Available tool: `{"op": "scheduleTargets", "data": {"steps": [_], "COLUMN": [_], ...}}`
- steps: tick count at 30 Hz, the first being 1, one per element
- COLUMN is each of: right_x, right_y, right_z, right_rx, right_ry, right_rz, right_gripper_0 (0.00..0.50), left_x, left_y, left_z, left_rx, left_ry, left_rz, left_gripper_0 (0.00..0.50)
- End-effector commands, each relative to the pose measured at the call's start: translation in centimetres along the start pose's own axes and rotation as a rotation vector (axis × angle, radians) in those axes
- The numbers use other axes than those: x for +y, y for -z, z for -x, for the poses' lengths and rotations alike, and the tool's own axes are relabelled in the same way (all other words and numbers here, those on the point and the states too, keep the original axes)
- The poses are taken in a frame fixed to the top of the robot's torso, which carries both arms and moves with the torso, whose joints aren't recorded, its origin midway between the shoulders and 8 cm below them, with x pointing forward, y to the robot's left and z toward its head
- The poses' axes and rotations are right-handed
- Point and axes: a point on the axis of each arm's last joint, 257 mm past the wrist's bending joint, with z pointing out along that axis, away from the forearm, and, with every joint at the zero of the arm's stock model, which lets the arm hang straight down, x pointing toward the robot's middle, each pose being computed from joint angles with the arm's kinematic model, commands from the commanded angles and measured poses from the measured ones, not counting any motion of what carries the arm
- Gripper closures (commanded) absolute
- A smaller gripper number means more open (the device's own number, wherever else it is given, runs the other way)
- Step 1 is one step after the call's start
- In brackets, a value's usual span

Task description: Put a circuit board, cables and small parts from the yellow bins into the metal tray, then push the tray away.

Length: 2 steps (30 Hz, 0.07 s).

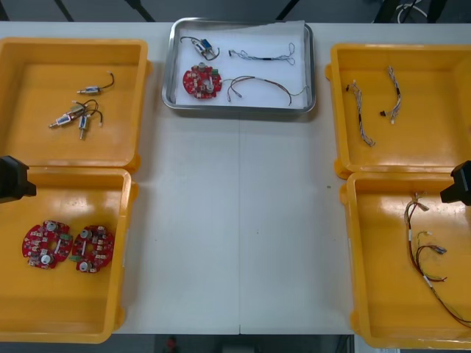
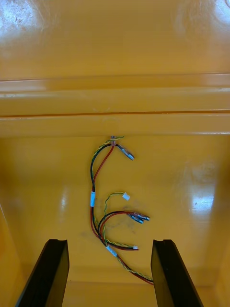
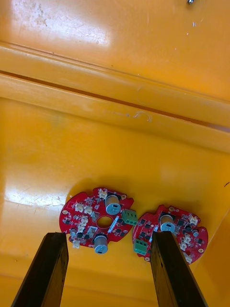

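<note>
Left gripper (image 3: 109, 236), right gripper (image 2: 109, 242): fingers spread wide, empty, at 9 and 3 o'clock. Shiny metal tray (image 1: 239, 109) at 12 o'clock, seemingly loaded: push near rim squarely, centred.

In front of the tray (image 1: 239, 109), on the robot's side, the bare table (image 1: 235, 235) ran open as a wide lane. The left bins (image 1: 141, 103) and right bins (image 1: 335, 110) walled that lane, leaving only narrow gaps beside the tray
</note>
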Motion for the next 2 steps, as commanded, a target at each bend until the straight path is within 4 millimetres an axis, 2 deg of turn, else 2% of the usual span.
{"op": "scheduleTargets", "data": {"steps": [1, 2], "right_x": [-1.18, -1.18], "right_y": [1.50, 1.50], "right_z": [0.67, 0.67], "right_rx": [-0.034, -0.034], "right_ry": [0.017, 0.017], "right_rz": [-0.028, -0.028], "right_gripper_0": [0.000, 0.000], "left_x": [1.20, 1.20], "left_y": [0.98, 0.98], "left_z": [0.79, 0.79], "left_rx": [-0.019, -0.019], "left_ry": [-0.043, -0.043], "left_rz": [0.033, 0.033], "left_gripper_0": [0.000, 0.000]}}
